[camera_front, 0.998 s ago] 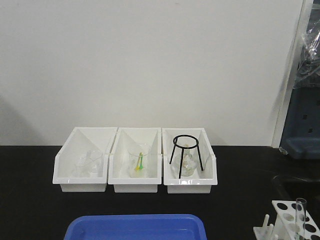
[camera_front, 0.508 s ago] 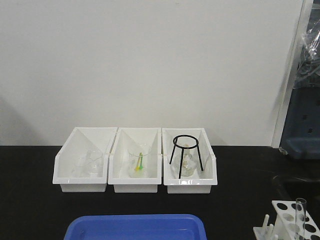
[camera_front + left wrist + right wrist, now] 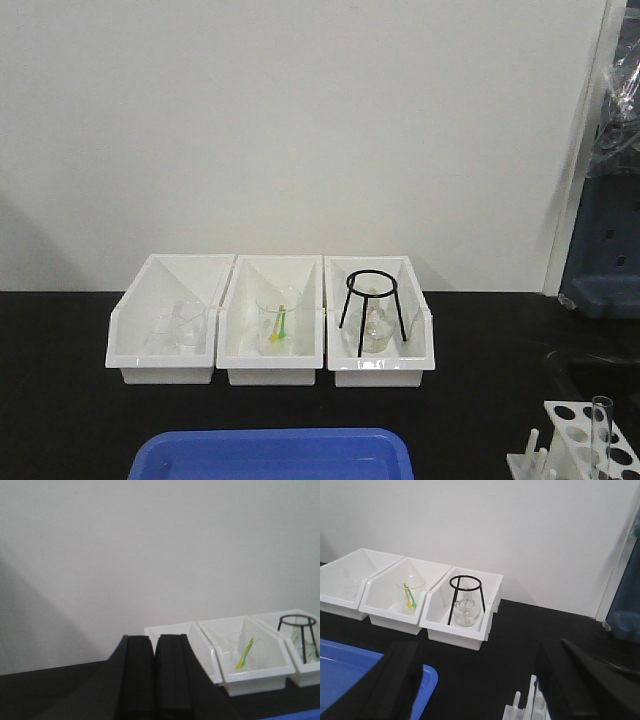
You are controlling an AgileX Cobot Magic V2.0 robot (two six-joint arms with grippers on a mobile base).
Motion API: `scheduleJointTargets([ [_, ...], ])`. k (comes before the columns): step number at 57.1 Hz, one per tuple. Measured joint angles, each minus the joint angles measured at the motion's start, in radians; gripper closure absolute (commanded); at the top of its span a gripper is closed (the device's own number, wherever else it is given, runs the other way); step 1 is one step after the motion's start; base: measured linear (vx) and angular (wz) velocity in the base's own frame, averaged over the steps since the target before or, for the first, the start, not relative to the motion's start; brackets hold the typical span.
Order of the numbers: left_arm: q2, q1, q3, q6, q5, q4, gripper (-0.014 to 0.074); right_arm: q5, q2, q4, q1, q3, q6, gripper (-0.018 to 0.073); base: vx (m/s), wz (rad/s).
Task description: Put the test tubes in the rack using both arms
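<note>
One test tube [image 3: 601,428] stands in the rack [image 3: 580,440] at the desk's right edge; left gripper [image 3: 154,680] pressed together, right gripper [image 3: 480,680] spread apart.

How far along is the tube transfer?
Done: one test tube stands in the rack. In hand: nothing; the left gripper is shut and empty, the right gripper open and empty. Left: unclear, since no loose tubes show and the blue tray is mostly cropped.

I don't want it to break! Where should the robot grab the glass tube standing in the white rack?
Probably from above, pinching the bare top of the test tube. It stands upright in the rack, so only its upper part sticks out.
</note>
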Motion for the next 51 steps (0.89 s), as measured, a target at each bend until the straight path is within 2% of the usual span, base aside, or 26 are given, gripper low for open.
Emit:
scheduleJointTargets([
  [4, -0.090, 0.016, 0.061, 0.056, 0.045, -0.016, 0.0602, 0.001, 0.000, 0.000, 0.000, 0.000, 0.000, 0.0030, 0.00, 0.00],
  [11, -0.205, 0.038, 0.155, 0.072, 0.099, -0.060, 0.0602, 0.001, 0.000, 0.000, 0.000, 0.000, 0.000, 0.0030, 0.00, 0.00],
  [22, -0.325, 0.055, 0.310, 0.074, 0.110, -0.122, 0.0602, 0.002, 0.000, 0.000, 0.000, 0.000, 0.000, 0.0030, 0.00, 0.00],
  [31, -0.326, 0.057, 0.330, 0.074, 0.158, -0.138, 0.0602, 0.003, 0.000, 0.000, 0.000, 0.000, 0.000, 0.0030, 0.00, 0.00],
  [51, -0.331, 0.057, 0.330, 0.074, 0.160, -0.155, 0.0602, 0.004, 0.000, 0.000, 0.000, 0.000, 0.000, 0.0030, 0.00, 0.00],
])
